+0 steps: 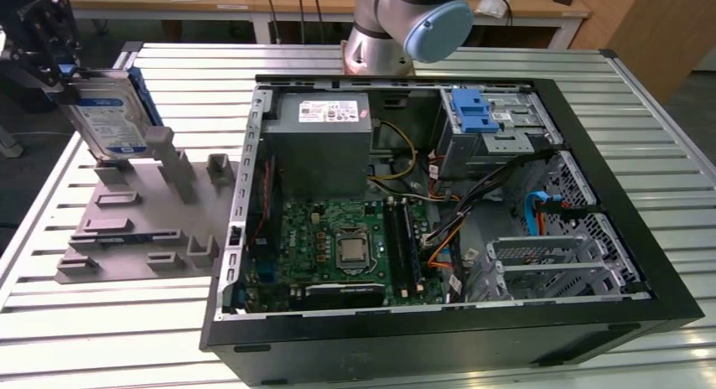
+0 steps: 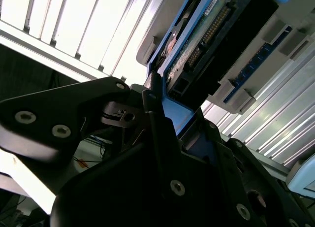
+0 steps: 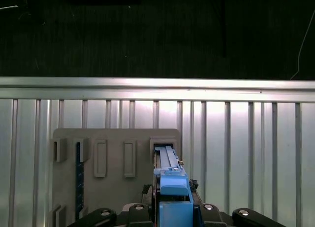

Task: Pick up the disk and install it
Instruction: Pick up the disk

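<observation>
The disk [image 1: 109,116] is a silver drive with a blue-and-white label and a blue bracket. It stands on edge at the far end of the grey holder plate [image 1: 134,230], at the exterior view's left. My gripper [image 1: 65,70] comes down on its upper end and is shut on it. In the first wrist view the blue bracket [image 3: 172,187] sits between the fingers [image 3: 211,212], over the holder's slots [image 3: 101,158]. The second wrist view shows the disk's circuit-board side [image 2: 206,30] close up. I cannot tell whether its lower end still rests in the slot.
The open computer case [image 1: 626,196] lies at the exterior view's right, with a grey power supply [image 1: 324,146], a motherboard [image 1: 347,238], loose cables and a drive bay with a blue latch [image 1: 475,112]. The arm's base [image 1: 397,28] stands behind it on the slatted aluminium table [image 1: 112,322].
</observation>
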